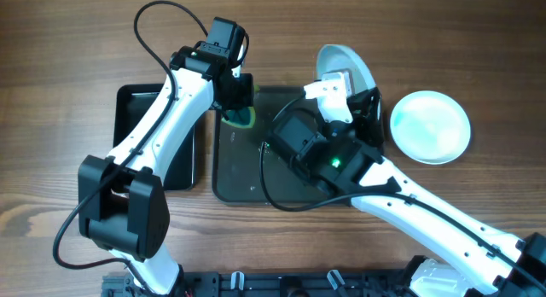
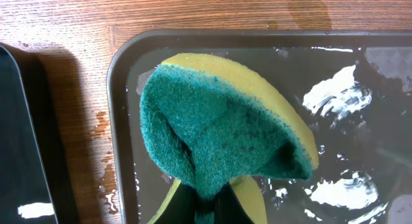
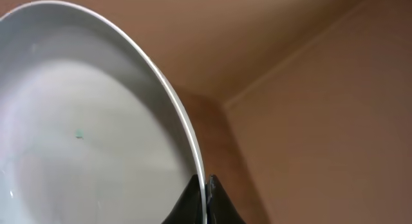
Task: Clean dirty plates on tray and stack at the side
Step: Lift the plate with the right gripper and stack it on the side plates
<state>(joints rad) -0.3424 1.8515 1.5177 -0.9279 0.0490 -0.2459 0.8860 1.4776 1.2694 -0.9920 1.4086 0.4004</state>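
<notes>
The right gripper, jaws nearly closed, pinches the rim of one plate. The plate is tilted, rising from the fingers above the far edge of the grey tray. A second plate, making two in view, lies flat on the table to that gripper's right, apart from it. The left gripper clamps the lone sponge, green over yellow and folded, over the wet tray's corner. A black tray, the second of two trays, sits to its left.
</notes>
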